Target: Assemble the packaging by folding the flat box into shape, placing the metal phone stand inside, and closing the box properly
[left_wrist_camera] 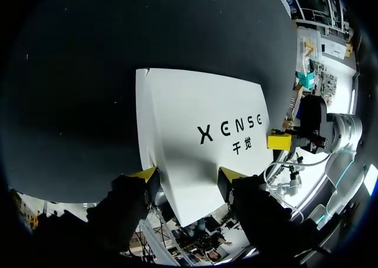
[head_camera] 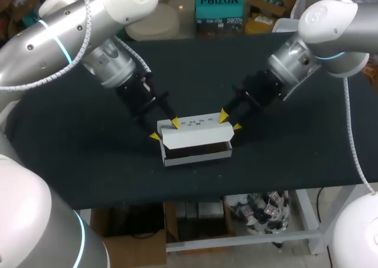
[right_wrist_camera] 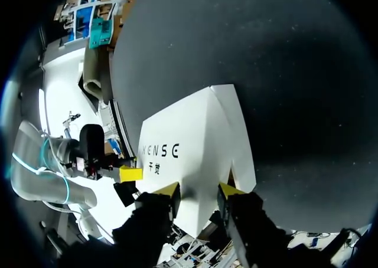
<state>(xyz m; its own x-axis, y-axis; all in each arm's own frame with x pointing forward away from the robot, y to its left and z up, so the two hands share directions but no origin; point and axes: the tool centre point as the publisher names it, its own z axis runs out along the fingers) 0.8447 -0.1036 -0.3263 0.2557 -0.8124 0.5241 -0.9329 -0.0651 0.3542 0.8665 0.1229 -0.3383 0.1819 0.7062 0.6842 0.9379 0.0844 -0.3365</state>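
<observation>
- This is a robotics lab, with a bench rigged for two-armed handling trials.
- Two silver-grey industrial arms, the left arm and the right arm, come in over a single table. Each has a thin ring of blue light at a joint.
- A white spiral-wrapped cable runs along the outside of the left arm, and a plain white cable hangs from the right arm.
- The table is a workbench with a matte black cover on a white metal frame.
- Each arm ends in a black tool, the left gripper and the right gripper. Both are at one white cardboard box mid-table.
</observation>
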